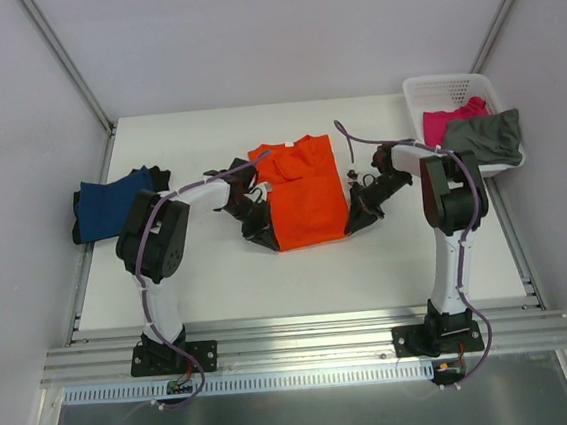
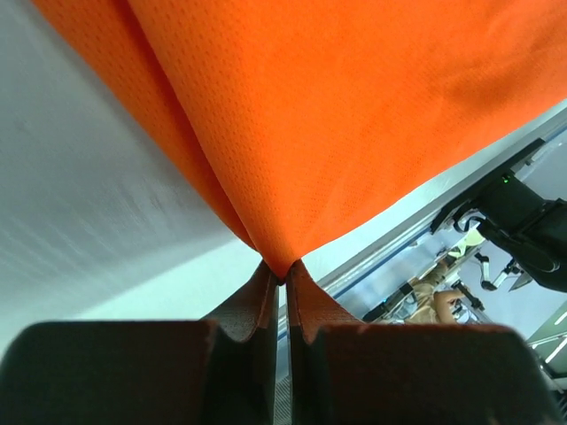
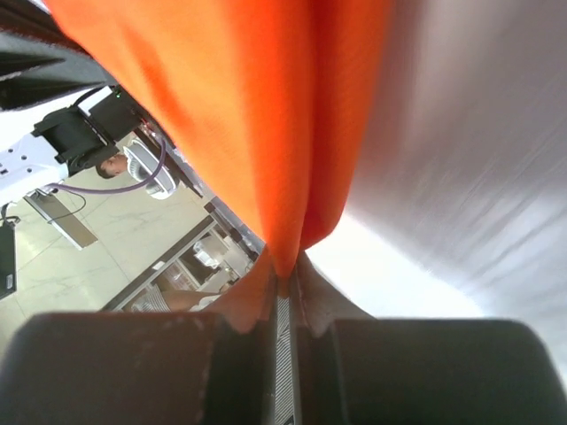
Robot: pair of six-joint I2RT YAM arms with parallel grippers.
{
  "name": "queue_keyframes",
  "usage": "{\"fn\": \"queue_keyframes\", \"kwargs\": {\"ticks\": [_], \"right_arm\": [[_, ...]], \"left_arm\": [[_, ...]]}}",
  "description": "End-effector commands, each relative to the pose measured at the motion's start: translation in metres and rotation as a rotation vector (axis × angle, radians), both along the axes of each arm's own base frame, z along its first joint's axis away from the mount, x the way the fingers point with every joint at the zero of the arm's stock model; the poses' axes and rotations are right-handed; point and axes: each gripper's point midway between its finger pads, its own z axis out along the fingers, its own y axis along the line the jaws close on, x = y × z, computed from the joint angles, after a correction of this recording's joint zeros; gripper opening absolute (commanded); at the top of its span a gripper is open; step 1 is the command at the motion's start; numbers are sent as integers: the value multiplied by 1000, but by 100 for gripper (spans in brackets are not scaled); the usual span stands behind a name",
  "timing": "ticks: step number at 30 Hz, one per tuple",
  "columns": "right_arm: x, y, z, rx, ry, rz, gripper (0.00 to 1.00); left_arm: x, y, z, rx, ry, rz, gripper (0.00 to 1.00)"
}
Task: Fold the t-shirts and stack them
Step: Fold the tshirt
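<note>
The orange t-shirt (image 1: pixel 302 191) hangs stretched between my two grippers over the middle of the table. My left gripper (image 1: pixel 263 237) is shut on its lower left corner; in the left wrist view (image 2: pixel 282 274) the orange cloth (image 2: pixel 337 115) is pinched between the jaws. My right gripper (image 1: pixel 353 224) is shut on its lower right corner, with orange cloth (image 3: pixel 275 115) pinched in the right wrist view (image 3: pixel 285 270). The navy t-shirt (image 1: pixel 112 204) lies folded at the table's left edge. The magenta t-shirt (image 1: pixel 452 119) and the grey-olive t-shirt (image 1: pixel 487 138) lie in the basket.
The white lattice basket (image 1: pixel 442 87) stands at the table's back right corner. A metal rail (image 1: pixel 306 346) runs along the near edge by the arm bases. Grey walls close in the back and sides.
</note>
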Motion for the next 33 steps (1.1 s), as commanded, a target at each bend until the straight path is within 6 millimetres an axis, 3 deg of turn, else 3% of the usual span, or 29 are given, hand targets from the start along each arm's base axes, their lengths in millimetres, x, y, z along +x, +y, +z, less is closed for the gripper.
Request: {"fn": "queue_keyframes", "kwargs": {"ticks": [1, 8, 14, 18, 23, 33], "right_arm": [[-1, 3, 51, 42, -115, 18, 1], [-7, 3, 88, 68, -217, 32, 0], [-4, 2, 103, 66, -295, 44, 1], [5, 7, 113, 82, -335, 34, 1], [31, 11, 120, 87, -385, 16, 0], [93, 12, 121, 85, -454, -66, 1]], "left_arm": [[14, -1, 41, -58, -111, -11, 0], [22, 7, 79, -100, -235, -27, 0], [32, 7, 119, -128, -380, -57, 0], [45, 5, 136, -135, -439, -61, 0], [64, 3, 153, -142, -495, -55, 0], [106, 15, 142, -66, -544, -24, 0]]}}
